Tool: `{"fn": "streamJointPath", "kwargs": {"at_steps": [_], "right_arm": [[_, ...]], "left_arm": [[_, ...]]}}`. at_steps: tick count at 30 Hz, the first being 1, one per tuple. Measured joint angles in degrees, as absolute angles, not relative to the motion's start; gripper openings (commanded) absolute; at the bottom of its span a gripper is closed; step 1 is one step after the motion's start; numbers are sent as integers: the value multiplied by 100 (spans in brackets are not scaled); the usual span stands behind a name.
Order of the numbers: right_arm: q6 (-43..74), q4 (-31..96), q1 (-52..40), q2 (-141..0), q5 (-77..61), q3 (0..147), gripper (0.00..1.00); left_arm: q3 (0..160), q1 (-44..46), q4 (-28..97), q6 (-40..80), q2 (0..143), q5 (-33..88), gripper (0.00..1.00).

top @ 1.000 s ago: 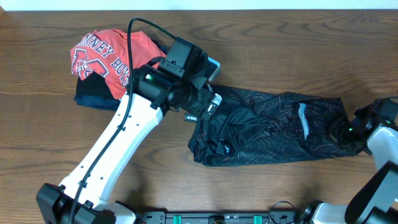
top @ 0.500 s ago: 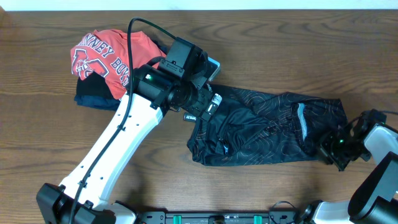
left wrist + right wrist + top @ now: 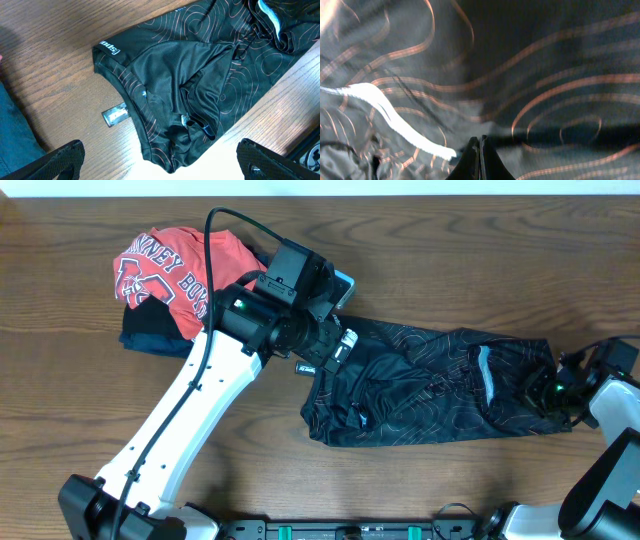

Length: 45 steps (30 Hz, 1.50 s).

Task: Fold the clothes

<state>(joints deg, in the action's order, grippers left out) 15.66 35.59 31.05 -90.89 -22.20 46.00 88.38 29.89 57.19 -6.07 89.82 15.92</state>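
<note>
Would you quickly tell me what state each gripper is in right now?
Left gripper: open, holding nothing, above the jersey.
Right gripper: shut against the jersey; whether cloth is pinched cannot be told.

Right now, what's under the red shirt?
A dark navy garment peeks out beneath the red shirt. Most of it is covered, so I cannot see its shape.

The black jersey (image 3: 430,385) lies unfolded and rumpled in a long band across the right half of the worktop (image 3: 80,430), reaching from the middle almost to the right edge. It shows thin wavy reddish contour lines and white lettering.
</note>
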Motion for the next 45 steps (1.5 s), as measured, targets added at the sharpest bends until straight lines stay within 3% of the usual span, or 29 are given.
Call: {"fn": "streamJointPath", "kwargs": {"at_steps": [12,25,33,45], "right_arm": [[1844,3387,3105,-9091,-1706,4362,1],[1332,4860,3105,-8718,-2604,4224,1],[1439,3988,3105,-8018,-2176,4226,1],[2064,3367,3105,-8680,-1769,4226,5]], "left_arm": [[8838,2987,5719,-607,8982,1592,98],[8838,2989,5719,-607,8982,1590,98],[8838,2987,5697,-607,8982,1590,98],[8838,2989,5675,-607,8982,1592,98]]}}
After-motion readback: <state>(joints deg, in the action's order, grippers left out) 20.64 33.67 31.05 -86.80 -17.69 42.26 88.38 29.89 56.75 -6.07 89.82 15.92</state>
